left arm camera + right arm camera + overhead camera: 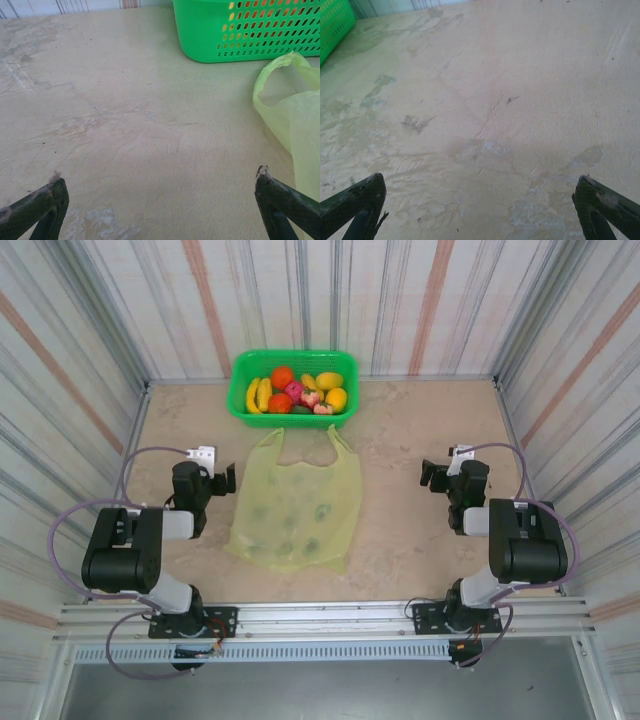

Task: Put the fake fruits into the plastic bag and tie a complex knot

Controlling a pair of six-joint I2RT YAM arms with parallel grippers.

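Top external: worktop (430,540) flat, mottled and beige, walled on three sides. I judge there is room to approach on both flanks of the bag. Plastic bag (295,510) lies flat between the two pincers, with its long axis running away from the arms. Its loop handles (272,443) are untied at the far end, near the green basket (239,390). Fake fruits (296,393) are all in the basket, ahead-right of the left pincer (160,177) and ahead-left of the right pincer (480,182). Both pincers are spread wide, holding nothing. Left wrist: bag film sits just beside its right finger (282,202), so the left arm is judged nearer.
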